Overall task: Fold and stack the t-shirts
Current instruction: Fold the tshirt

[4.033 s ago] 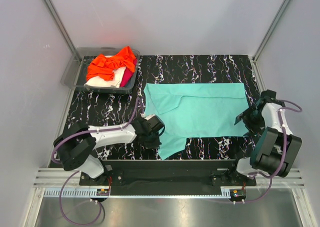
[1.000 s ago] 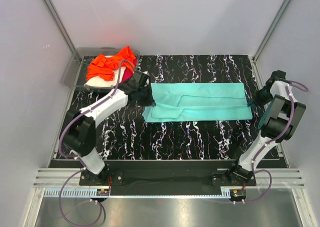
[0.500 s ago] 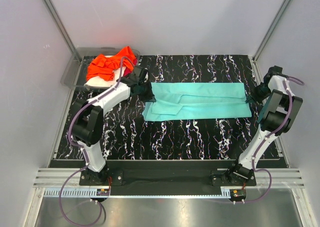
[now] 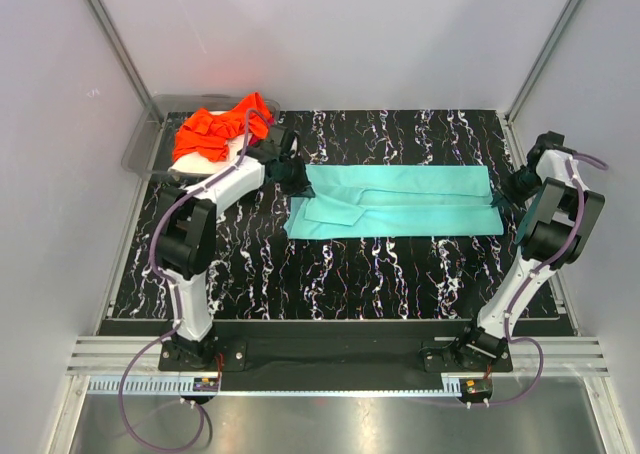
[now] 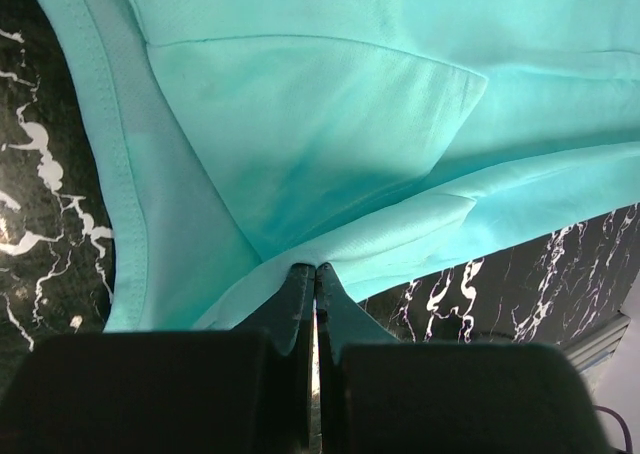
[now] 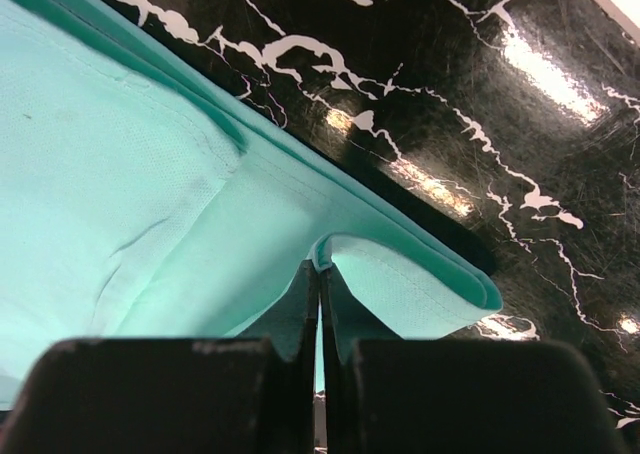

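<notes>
The left gripper [image 5: 315,270] and right gripper [image 6: 320,270] pinch the teal t-shirt [image 4: 400,202].

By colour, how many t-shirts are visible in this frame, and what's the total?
turquoise t-shirt: 1
orange t-shirt: 1
cream-white t-shirt: 1
crimson t-shirt: 1
Total visible: 4

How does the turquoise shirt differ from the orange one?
The turquoise t-shirt lies folded in a flat strip on the table; the orange t-shirt sits crumpled in the tray. The left tool and right tool pinch the turquoise t-shirt's ends; neither touches the orange t-shirt. Both are plain cloth.
</notes>
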